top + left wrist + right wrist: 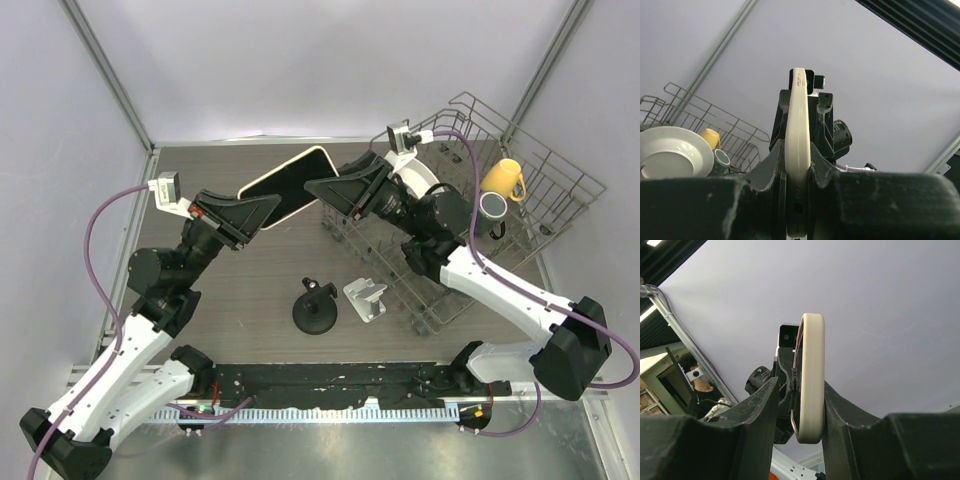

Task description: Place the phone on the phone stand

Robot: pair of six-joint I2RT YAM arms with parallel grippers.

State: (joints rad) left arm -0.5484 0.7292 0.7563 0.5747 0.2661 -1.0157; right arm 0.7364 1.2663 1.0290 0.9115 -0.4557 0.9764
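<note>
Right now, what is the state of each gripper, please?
Left gripper: closed on the phone.
Right gripper: jaws around the same phone; whether they grip it cannot be told.

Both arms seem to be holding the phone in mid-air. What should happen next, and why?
Probably the left gripper should let go: the right gripper is also closing on the phone, and the silver phone stand lies nearer the right arm.
</note>
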